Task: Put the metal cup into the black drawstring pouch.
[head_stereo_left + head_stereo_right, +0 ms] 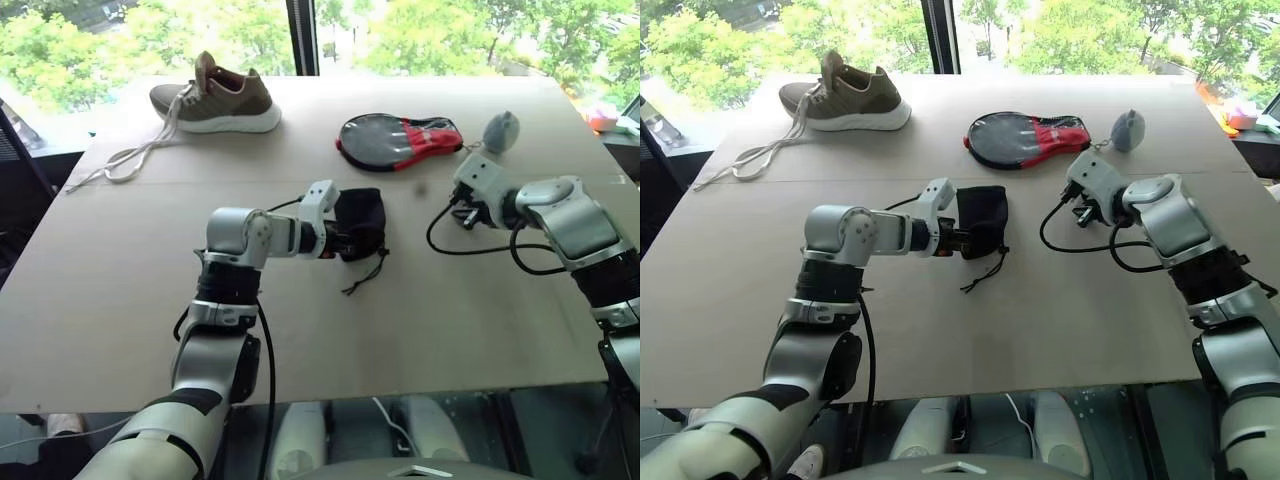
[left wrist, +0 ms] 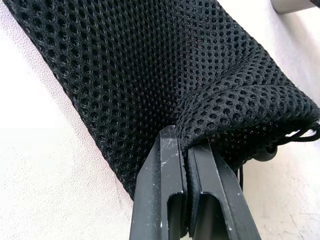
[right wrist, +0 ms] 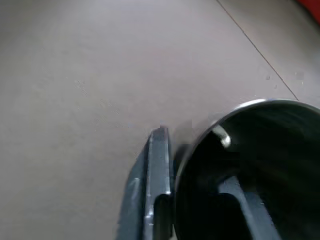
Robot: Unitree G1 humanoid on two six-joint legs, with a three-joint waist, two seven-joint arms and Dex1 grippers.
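Already the left pincer (image 1: 338, 241), at the centre of the left eye view, is pinching the near edge of the small black mesh drawstring pouch (image 1: 360, 222), which is lying on the pale brown tabletop (image 1: 120, 300) with its cord trailing towards the bottom of the frame. At right of centre the right pincer (image 1: 462, 212) is reaching in below the grey ball (image 1: 500, 131) and the black-and-red paddle case (image 1: 400, 140); a brown sneaker (image 1: 220, 100) is sitting at upper left.

In the left wrist view the two black fingers (image 2: 165, 200) are pressing together on a fold of mesh at the pouch's gathered mouth.

In the right wrist view the shiny steel cup (image 3: 260, 170) is filling the lower right, with one finger (image 3: 157, 185) lying outside its rim and the other reaching inside, so the right pincer is clamping the cup's wall.

To do this step well, I judge the right arm should be lifting the cup straight and checking that the thin-wall grip is not slipping, while the left is raising the pinched edge so the mouth gapes; a mouth staying flat would likely be blocking the cup.
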